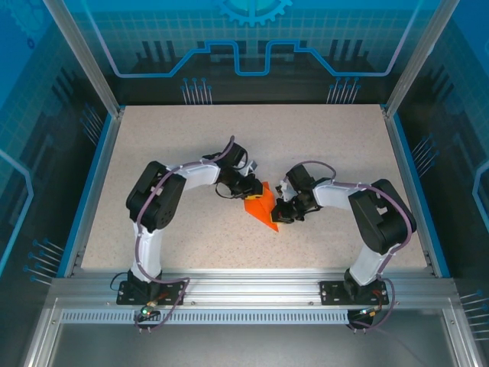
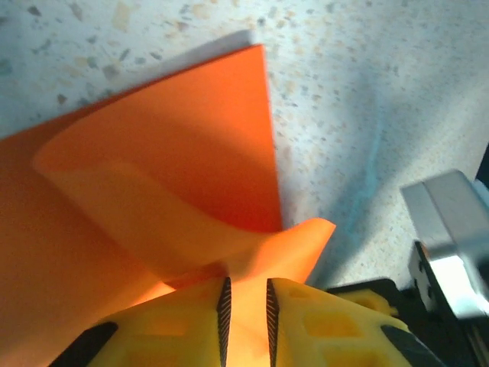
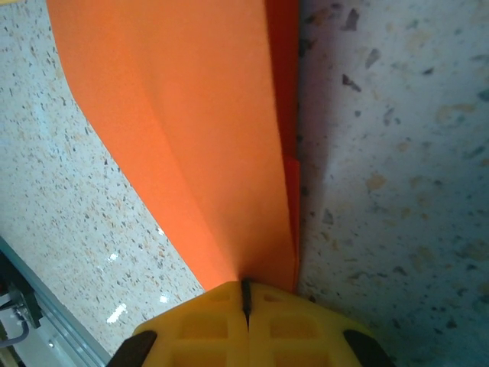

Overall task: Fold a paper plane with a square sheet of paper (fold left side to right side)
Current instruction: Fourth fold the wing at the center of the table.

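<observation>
The square sheet of paper (image 1: pixel 261 208) is bright orange and partly folded, lying on the speckled table between my two grippers. In the left wrist view the sheet (image 2: pixel 176 168) curls upward in a loose flap, and a strip of it runs between the fingers of my left gripper (image 2: pixel 244 294). Those jaws stand a little apart, with a clear gap on each side of the thin paper. My left gripper (image 1: pixel 252 189) is at the sheet's upper left. My right gripper (image 1: pixel 279 215) is at its lower right, shut on the paper's (image 3: pixel 206 138) folded edge (image 3: pixel 246 294).
The speckled table (image 1: pixel 168 153) is bounded by a blue-edged frame, with the aluminium rail (image 1: pixel 252 289) holding both arm bases at the near edge. Part of the right arm's grey and black hardware (image 2: pixel 451 245) sits close beside my left gripper.
</observation>
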